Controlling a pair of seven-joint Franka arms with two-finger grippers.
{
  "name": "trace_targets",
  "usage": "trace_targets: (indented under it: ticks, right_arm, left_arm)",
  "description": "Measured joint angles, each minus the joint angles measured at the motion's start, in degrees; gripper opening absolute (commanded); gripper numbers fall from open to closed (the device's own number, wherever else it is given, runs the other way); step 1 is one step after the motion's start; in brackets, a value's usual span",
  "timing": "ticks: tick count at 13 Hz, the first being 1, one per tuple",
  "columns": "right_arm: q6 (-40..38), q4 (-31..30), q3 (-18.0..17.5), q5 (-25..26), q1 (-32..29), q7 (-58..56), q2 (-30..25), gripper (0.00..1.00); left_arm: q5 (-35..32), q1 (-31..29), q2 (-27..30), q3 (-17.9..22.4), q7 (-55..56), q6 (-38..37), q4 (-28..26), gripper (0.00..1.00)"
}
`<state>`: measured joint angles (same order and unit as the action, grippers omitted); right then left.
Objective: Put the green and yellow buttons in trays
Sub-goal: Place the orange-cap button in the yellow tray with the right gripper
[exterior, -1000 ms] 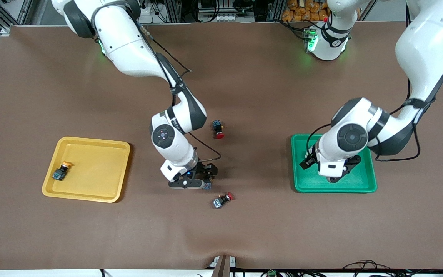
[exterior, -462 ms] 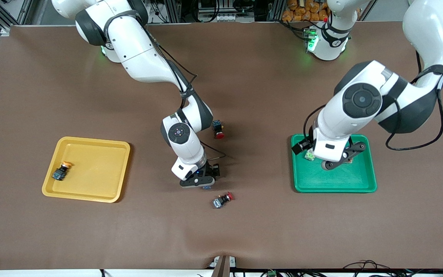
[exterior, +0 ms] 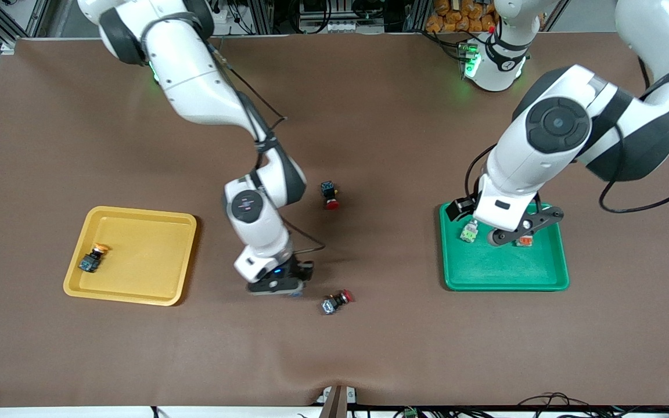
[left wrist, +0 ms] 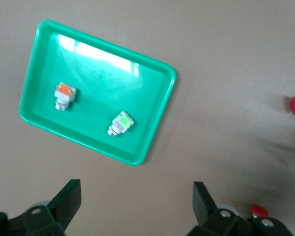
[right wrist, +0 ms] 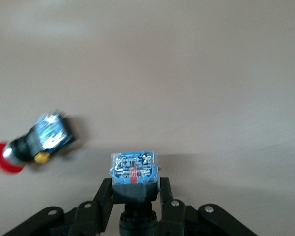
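I see two pale grey buttons lying in the green tray, which sits toward the left arm's end of the table. The one with the light-green block lies close to the tray's edge that faces the middle of the table. The one with the orange block lies beside it, and they do not touch.

My left gripper hangs over this tray with its fingers spread wide and nothing between them.

The yellow tray sits toward the right arm's end. One yellow-capped button lies in it, by the edge nearest that end of the table.

My right gripper is down near the middle of the table. Its fingers are pressed onto a black-bodied button; I cannot see its cap.

A red-capped button lies on the table just beside that gripper. Another red-capped button lies farther from the front camera.
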<state>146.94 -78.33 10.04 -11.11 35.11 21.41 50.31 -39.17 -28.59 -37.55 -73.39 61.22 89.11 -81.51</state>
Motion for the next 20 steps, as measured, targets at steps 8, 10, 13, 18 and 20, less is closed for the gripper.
trace_targets:
  ticks: [8, 10, 13, 18, 20]
  right_arm:
    - [-17.3, -24.4, 3.2, 0.2, -12.9, -6.9, -26.4, 0.0]
    - [-19.5, -27.2, 3.4, 0.3, -17.0, -12.1, -28.9, 0.0]
    - [-22.7, -28.3, 3.5, 0.3, -23.3, -20.6, -29.3, 1.0]
    - [-24.7, -26.5, 3.4, 0.3, -25.4, -22.4, -30.7, 1.0]
    - [-28.0, -25.3, 2.7, 1.1, -26.5, -22.6, -34.0, 1.0]
  left_arm:
    - [21.9, 3.0, 22.8, 22.9, -27.1, -1.2, 0.7, 1.0]
    - [26.2, 5.6, 26.1, 30.3, -32.8, -1.5, 0.7, 1.0]
    - [30.7, 11.0, 29.9, 41.9, -39.0, -2.5, 0.7, 1.0]
    - [36.4, 22.1, 33.7, 61.9, -48.6, -6.2, 0.7, 1.0]
    - [36.7, 26.5, 35.1, 68.2, -51.1, -8.4, 0.1, 1.0]
